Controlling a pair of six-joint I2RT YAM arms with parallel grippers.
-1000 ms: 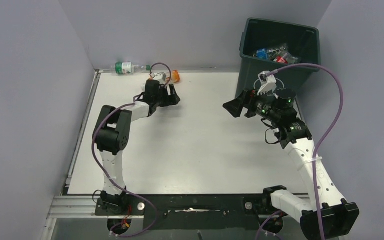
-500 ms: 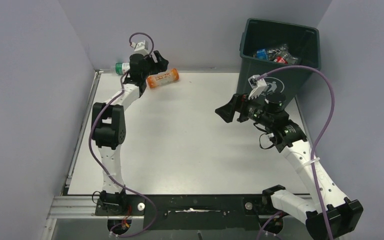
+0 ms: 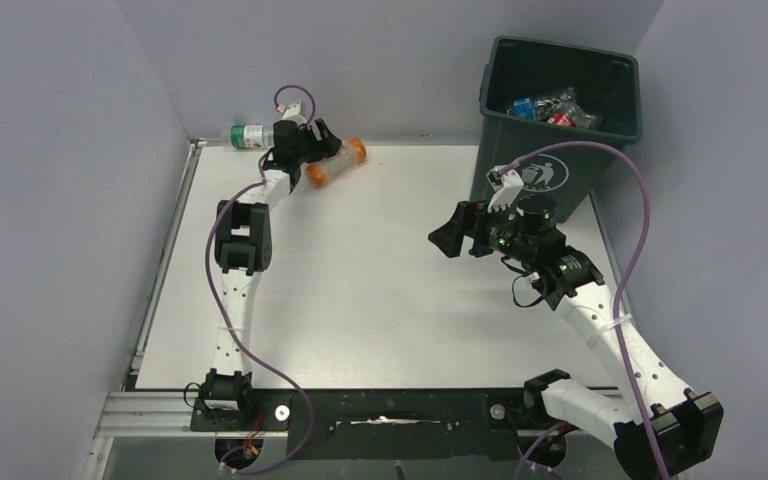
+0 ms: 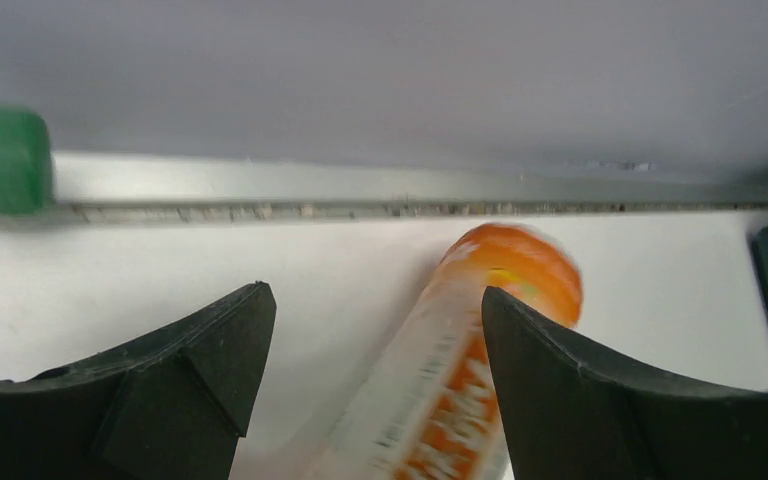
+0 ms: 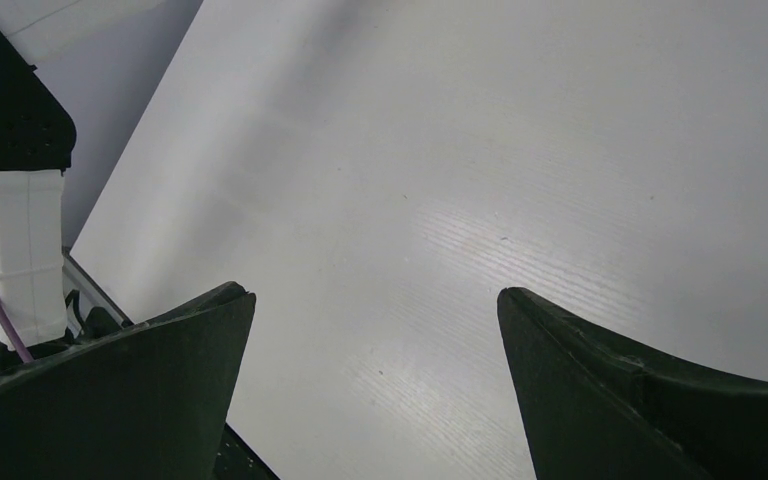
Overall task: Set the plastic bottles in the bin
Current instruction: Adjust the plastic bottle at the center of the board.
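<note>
The left claw (image 4: 375,310) is holding its jaws apart around one orange plastic bottle (image 4: 480,340), which is lying nearer the right finger. One clear green-labelled bottle (image 3: 250,136) is lying beyond, to its left. The right claw (image 5: 375,300), jaws apart, is hovering over the white table (image 5: 460,150). One dark green square bin (image 3: 560,68) is standing just beyond it.

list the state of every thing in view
left gripper, open, straddling the orange bottle
orange bottle, lying on its side on the table, not gripped
green-label bottle, lying on its side at the far left edge
bin, upright, open top, several bottles inside
right gripper, open, empty, over bare table
</note>
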